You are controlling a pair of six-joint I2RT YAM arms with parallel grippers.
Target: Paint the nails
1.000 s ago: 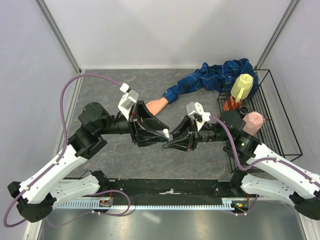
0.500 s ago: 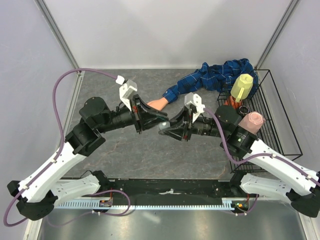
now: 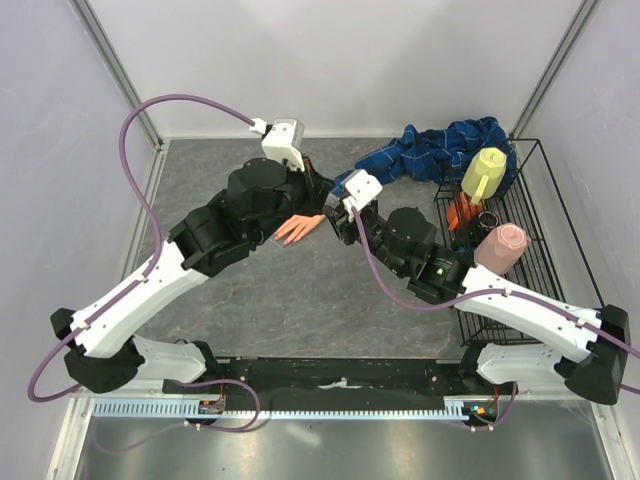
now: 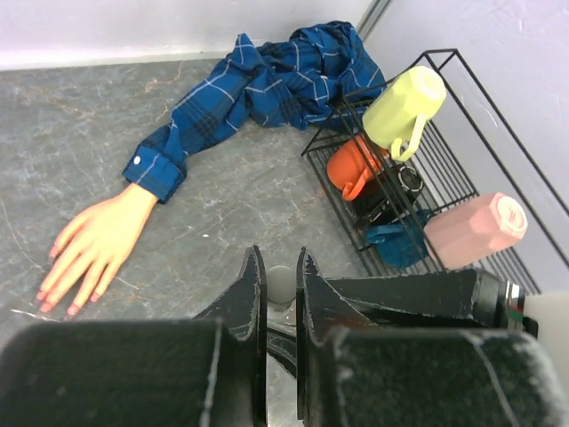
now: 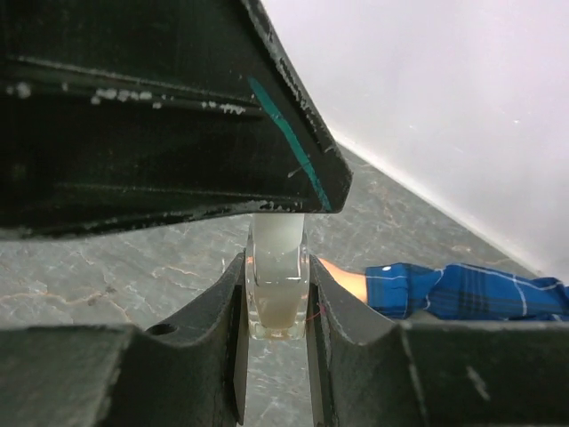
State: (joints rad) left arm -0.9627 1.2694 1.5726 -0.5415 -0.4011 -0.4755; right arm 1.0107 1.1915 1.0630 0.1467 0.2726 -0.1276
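Both arms (image 3: 190,255) aloft, tip to tip: right hand (image 5: 277,267) tight around clear bottle (image 5: 277,307), left hand (image 4: 279,262) narrow, perhaps on cap (image 4: 281,286).

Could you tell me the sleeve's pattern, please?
The sleeve is blue plaid, clearest in the left wrist view.

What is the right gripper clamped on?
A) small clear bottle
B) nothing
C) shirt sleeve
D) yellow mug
A: in the right wrist view, the right gripper has its fingers pressed against both sides of the small clear bottle.
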